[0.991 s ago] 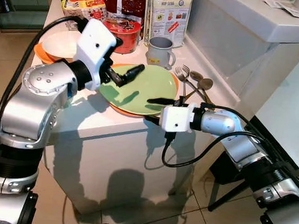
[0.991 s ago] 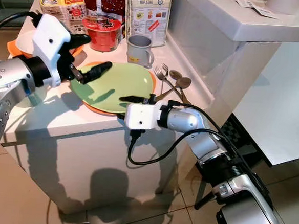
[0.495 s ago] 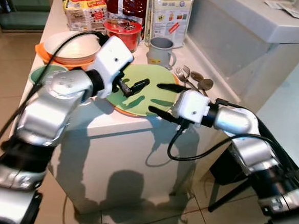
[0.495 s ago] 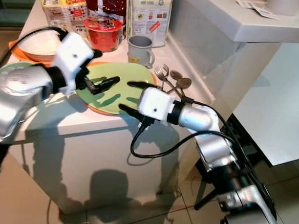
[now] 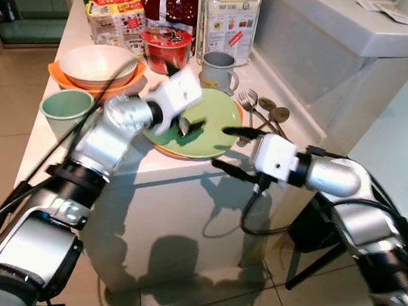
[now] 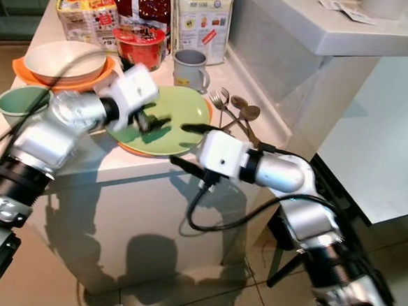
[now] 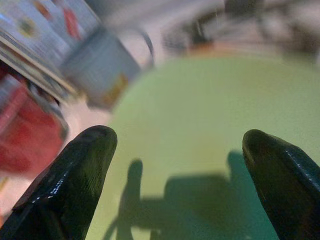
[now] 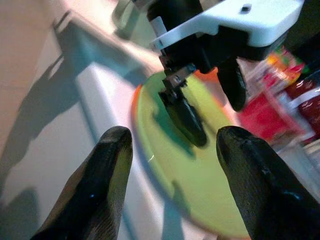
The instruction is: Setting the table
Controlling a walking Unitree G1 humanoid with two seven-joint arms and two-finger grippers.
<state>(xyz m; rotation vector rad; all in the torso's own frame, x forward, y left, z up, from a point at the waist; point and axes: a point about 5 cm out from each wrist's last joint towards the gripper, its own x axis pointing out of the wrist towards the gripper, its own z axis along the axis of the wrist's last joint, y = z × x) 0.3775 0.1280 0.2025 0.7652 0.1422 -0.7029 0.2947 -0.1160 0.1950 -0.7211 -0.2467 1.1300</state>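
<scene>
Your left gripper [image 5: 180, 120] hung spread over the round green plate [image 5: 217, 119], which sat on an orange plate [image 5: 164, 148] at the white counter's [image 5: 112, 162] front edge. Your right gripper [image 5: 233, 150], fingers apart, straddled the plate's near rim, so the front approach was taken. Behind the plate a grey mug [image 5: 217, 70] and a red lidded tub [image 5: 165, 47] blocked the back. Forks and spoons [image 5: 263, 111] lay just right of it. Left side: bare counter before a mint cup [image 5: 67, 112].
</scene>
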